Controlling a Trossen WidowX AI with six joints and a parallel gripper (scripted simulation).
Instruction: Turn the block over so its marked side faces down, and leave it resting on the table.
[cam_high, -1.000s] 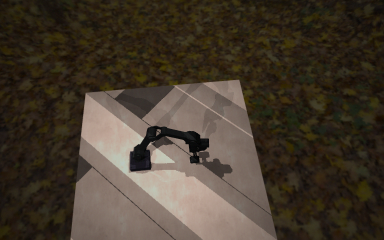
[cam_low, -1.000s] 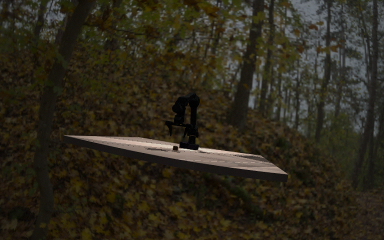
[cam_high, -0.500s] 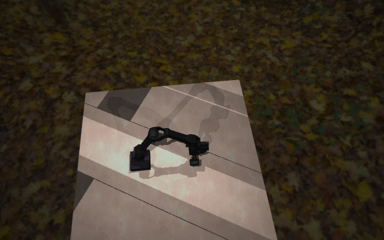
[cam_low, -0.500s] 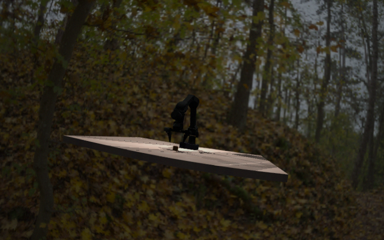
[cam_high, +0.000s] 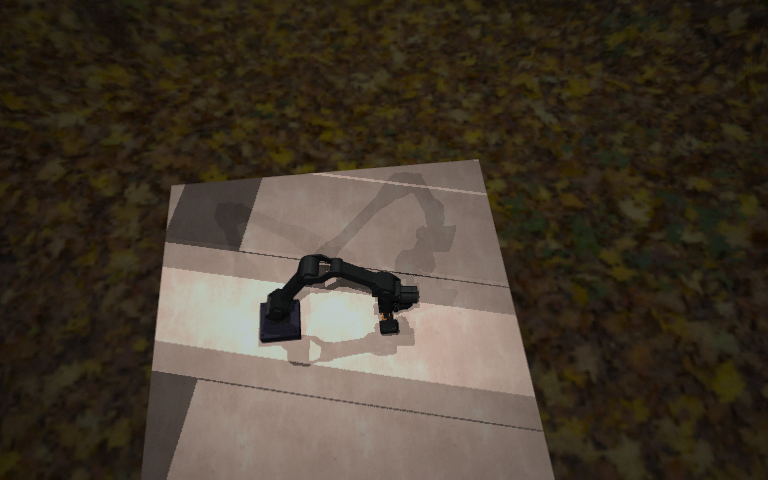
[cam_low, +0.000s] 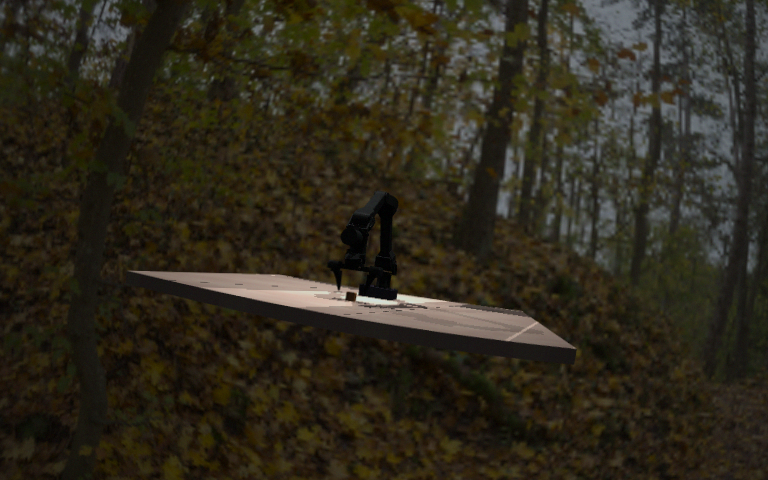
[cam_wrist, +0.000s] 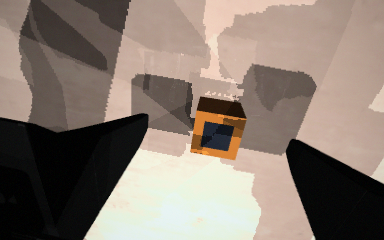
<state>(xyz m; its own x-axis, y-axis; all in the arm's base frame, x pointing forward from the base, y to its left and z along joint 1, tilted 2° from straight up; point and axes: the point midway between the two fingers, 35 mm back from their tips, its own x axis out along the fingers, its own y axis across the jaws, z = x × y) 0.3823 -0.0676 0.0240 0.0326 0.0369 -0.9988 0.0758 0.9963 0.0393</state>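
Note:
A small orange block (cam_wrist: 218, 135) (cam_high: 384, 318) (cam_low: 350, 296) rests on the table (cam_high: 339, 441) (cam_low: 453, 333) (cam_wrist: 175, 210). Its marked side, a dark blue square, faces up in the wrist view. My gripper (cam_wrist: 217, 133) (cam_high: 387, 314) (cam_low: 338, 278) is open and empty. It points down and hangs a little above the block, with one finger on each side of it in the wrist view. The fingers do not touch the block.
The arm's base (cam_high: 279, 320) (cam_low: 378, 292) stands on the table to the left of the block in the top view. Shadows of the arm fall across the table top. Leaf-covered ground surrounds the table beyond its edges.

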